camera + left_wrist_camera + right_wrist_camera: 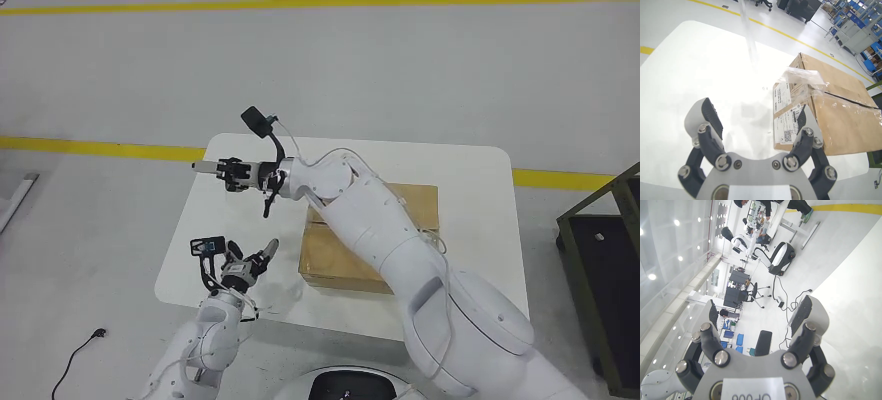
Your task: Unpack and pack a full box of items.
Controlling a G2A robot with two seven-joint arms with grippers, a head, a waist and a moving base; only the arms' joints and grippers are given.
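Cardboard box [838, 117] is set on tabletop [696, 66] near released left hand [755, 103]; right hand [759, 300] is held released too.

**Hard overhead light, washed-out table**

We see bright, even light from above in every view. In the right wrist view, round ceiling lights [676, 222] shine in rows. In the left wrist view the white table [696, 66] glares until its surface burns out, and the clear tape [804, 74] on the box [838, 117] glints. Both wrist views bend at their edges, and the yellow floor line [791, 37] bows.
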